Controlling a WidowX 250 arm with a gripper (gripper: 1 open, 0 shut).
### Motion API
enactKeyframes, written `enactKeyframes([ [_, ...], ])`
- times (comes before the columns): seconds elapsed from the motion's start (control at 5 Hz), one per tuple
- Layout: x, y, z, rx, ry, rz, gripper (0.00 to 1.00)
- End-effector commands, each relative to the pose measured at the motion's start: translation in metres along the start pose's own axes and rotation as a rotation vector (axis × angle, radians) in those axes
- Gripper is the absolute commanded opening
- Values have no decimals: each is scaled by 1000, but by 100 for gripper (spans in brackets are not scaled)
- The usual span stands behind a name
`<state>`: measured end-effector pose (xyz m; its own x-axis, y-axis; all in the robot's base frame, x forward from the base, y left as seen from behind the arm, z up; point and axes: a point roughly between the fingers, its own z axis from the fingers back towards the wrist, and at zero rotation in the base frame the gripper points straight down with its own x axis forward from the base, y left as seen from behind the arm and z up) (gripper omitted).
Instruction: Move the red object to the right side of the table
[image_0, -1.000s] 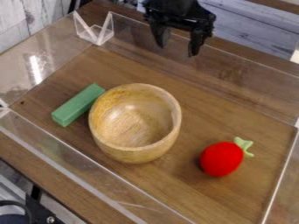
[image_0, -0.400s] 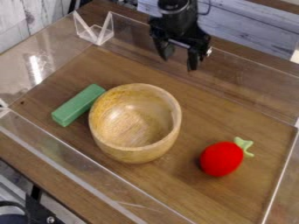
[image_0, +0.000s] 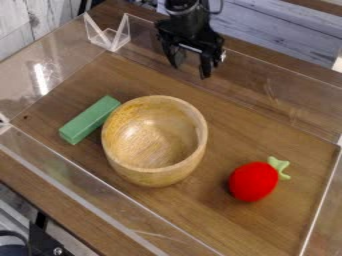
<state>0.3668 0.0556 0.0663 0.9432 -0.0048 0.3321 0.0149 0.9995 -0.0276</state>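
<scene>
Claw (image_0: 190, 70) shifted left, round red fruit (image_0: 253, 182), wooden bowl (image_0: 155, 141)

surface: brown wood-grain tabletop (image_0: 254, 130)
on surface: wooden bowl (image_0: 154, 141), green rectangular block (image_0: 90, 118), red toy fruit with green leafy stem (image_0: 254, 181)

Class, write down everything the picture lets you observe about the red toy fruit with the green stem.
The red toy fruit is small, rounded and evenly bright red, with a matte, slightly fuzzy surface that looks like fabric. A pale green leafy stem tops it, pointing toward the upper right of the picture. It appears whole and lies tipped on its side on the brown wood-grain tabletop, near the picture's lower right. Only the tabletop touches it; the wooden bowl stands apart.
</scene>
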Motion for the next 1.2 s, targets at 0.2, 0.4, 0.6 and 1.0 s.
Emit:
enactKeyframes([
  [0.2,16,8,21,5,-56,-18,100],
  [0.4,14,9,13,-8,-54,-44,100],
  [0.6,11,10,6,-18,-52,-68,0],
  [1.0,14,-10,23,2,-50,-15,100],
])
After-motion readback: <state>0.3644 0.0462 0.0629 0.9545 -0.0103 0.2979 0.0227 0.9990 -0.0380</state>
